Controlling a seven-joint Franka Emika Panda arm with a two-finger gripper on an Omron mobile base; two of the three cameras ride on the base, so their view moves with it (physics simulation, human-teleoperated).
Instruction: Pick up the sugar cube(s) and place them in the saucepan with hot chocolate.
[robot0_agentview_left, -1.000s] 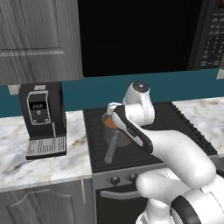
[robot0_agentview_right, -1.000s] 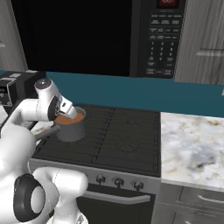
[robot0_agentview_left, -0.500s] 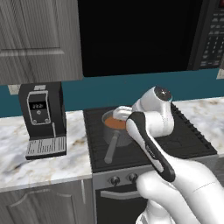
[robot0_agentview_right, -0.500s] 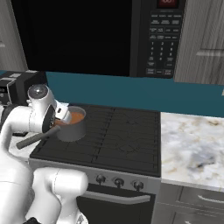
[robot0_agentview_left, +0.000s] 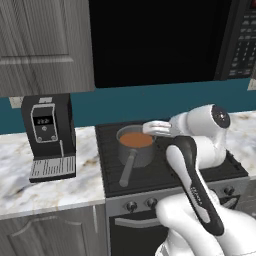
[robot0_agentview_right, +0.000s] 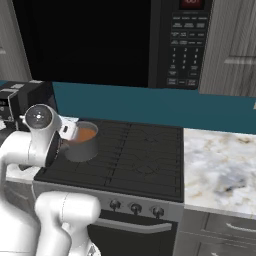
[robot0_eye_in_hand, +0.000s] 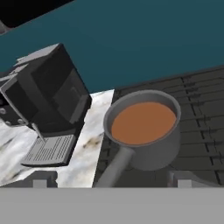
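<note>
The saucepan (robot0_agentview_left: 135, 150) is a small grey pot holding orange-brown hot chocolate. It stands on the stove's front left burner, with its long handle (robot0_agentview_left: 125, 173) pointing toward the front edge. My gripper (robot0_agentview_left: 149, 128) hovers level at the pot's right rim, pointing left. In the right base view the gripper (robot0_agentview_right: 70, 133) sits at the near left side of the saucepan (robot0_agentview_right: 84, 145). In the hand view the saucepan (robot0_eye_in_hand: 151, 148) lies just ahead. The gripper (robot0_eye_in_hand: 111, 180) is open there, its fingertips (robot0_eye_in_hand: 180, 178) wide apart with nothing between them. The sugar cube is out of view.
A black coffee machine (robot0_agentview_left: 48, 137) stands on the marble counter (robot0_agentview_left: 30, 182) left of the black stove (robot0_agentview_left: 165, 170). A microwave (robot0_agentview_right: 182, 45) hangs above the stove. More marble counter (robot0_agentview_right: 220, 165) lies to the right. The teal wall (robot0_eye_in_hand: 131, 43) is behind.
The arm's elbow swung from left to right across the stove. The hand drew back slightly to the right, from over the pot to its right rim. The saucepan stayed put.
</note>
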